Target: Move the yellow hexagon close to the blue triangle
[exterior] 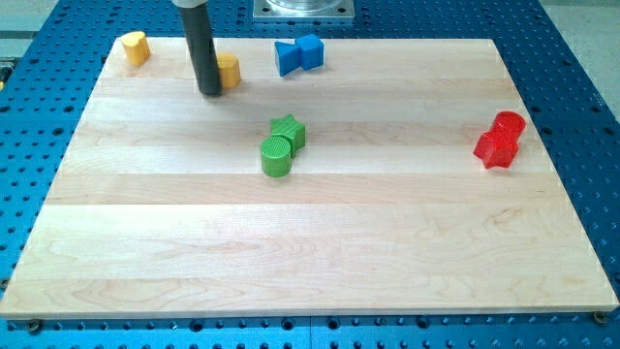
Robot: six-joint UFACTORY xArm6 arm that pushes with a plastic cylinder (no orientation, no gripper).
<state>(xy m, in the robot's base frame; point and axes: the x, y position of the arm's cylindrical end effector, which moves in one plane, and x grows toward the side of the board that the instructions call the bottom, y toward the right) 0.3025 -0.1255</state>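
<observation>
The yellow hexagon lies near the view's top, left of centre. My tip stands right against its left side, partly hiding it. The blue triangle lies to the hexagon's right at the view's top, touching a blue cube on its right. A gap of bare board separates the hexagon from the blue triangle.
A yellow heart-like block sits at the top left corner. A green star and a green cylinder touch near the centre. A red cylinder and another red block sit at the right. The wooden board lies on a blue perforated table.
</observation>
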